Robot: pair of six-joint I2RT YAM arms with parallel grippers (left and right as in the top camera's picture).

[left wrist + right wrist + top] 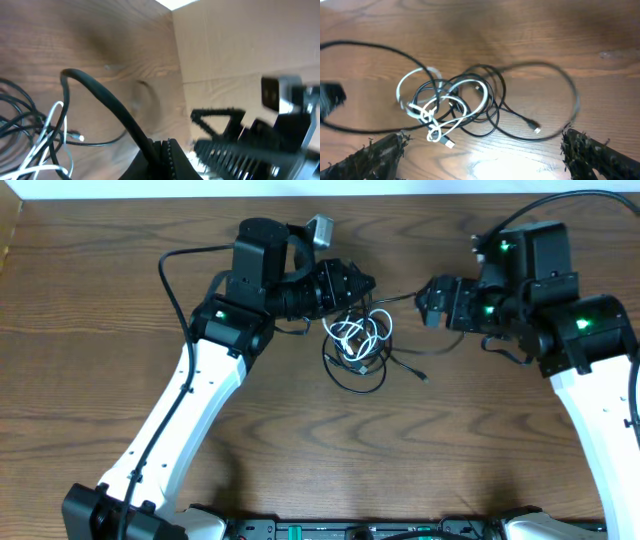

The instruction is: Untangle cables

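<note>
The cables lie in a tangle (356,343) on the wooden table between the two arms: a white cable (352,332) looped through black cables (352,383). My left gripper (366,283) hovers at the tangle's upper left, shut on a black cable (110,102) that arches out of its jaws (165,150) down toward the pile. My right gripper (428,301) is to the upper right of the tangle, open, with nothing between its fingers (380,152). In the right wrist view the white cable (465,82) and a wide black loop (572,97) lie just beyond my right gripper (485,155).
A white surface (240,45) borders the table's far side. The table's left edge (8,250) shows at the upper left. A black strand (398,297) runs from the tangle toward the right gripper. A small plug end (537,130) lies on the wood.
</note>
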